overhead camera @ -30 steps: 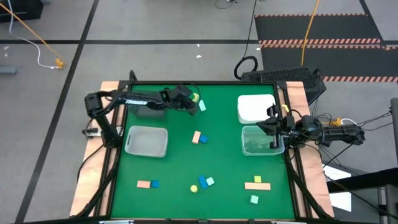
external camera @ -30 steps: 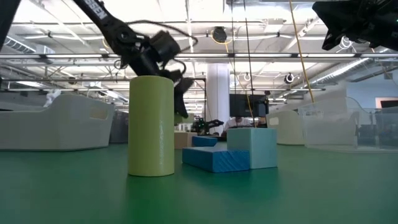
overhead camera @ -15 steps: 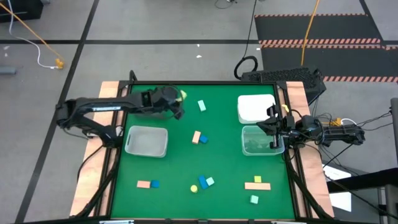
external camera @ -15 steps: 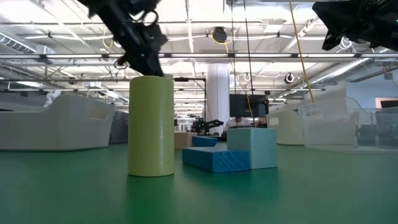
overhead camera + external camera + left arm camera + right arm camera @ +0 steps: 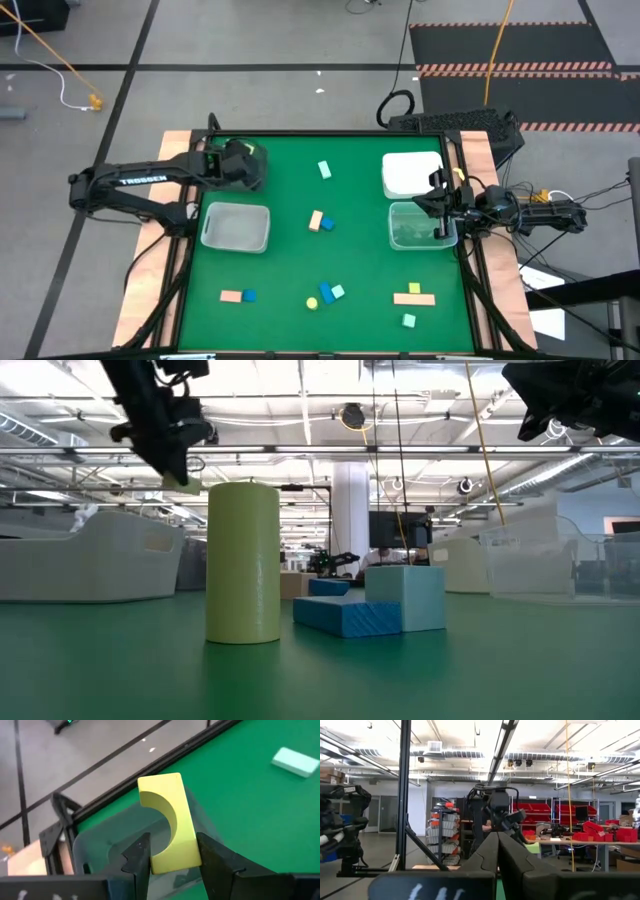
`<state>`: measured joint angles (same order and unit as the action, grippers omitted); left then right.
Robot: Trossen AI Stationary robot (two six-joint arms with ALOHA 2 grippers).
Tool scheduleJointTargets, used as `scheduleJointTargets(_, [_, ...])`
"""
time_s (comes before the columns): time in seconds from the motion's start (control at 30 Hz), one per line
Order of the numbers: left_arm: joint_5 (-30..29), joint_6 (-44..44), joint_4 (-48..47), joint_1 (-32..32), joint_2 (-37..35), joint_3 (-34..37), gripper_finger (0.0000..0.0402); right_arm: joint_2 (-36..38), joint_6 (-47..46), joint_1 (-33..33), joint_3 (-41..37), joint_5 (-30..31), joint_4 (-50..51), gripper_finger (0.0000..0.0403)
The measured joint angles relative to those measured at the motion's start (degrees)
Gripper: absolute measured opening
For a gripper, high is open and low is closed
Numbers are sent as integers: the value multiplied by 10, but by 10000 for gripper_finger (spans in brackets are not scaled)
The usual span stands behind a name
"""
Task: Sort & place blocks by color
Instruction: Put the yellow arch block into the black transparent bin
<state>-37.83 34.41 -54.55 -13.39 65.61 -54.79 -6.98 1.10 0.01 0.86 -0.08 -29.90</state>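
We hold the left pincer (image 5: 170, 862) over the clear bin (image 5: 100, 845) at the far left corner of the green surface (image 5: 360, 250), its fingers clamped on a yellow arch block (image 5: 167, 822) with a curved cut-out in one face. In the high view that pincer (image 5: 243, 163) sits above this bin, beyond a light grey bin (image 5: 235, 226).

Our right pincer (image 5: 497, 847) waits with its fingers pressed together, raised at the right edge of the surface beside a clear bin (image 5: 418, 225) and a white bin (image 5: 410, 173).

Other blocks lie loose on the surface: a mint-green block (image 5: 324, 171) near the far middle, a salmon and blue pair (image 5: 319, 222) in the centre, another salmon and blue pair (image 5: 238, 296) near the front left. A yellow cylinder (image 5: 243, 562) stands upright beside blue blocks (image 5: 370, 610) in the low view.
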Motion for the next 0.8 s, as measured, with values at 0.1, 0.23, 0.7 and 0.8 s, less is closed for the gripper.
scheduleJointTargets(0.1, [-2,24,3,-6,-19,37,134,0,0,0,0,0,-1,0])
scheduleJointTargets(0.23, [-5,55,20,-22,-41,91,143,0,0,0,0,0,-1,0])
scheduleJointTargets(0.7, [-4,114,217,-62,-50,255,160,0,0,0,0,0,-1,0])
scheduleJointTargets(0.8, [-3,122,238,-64,-50,267,163,0,0,0,0,0,-1,0])
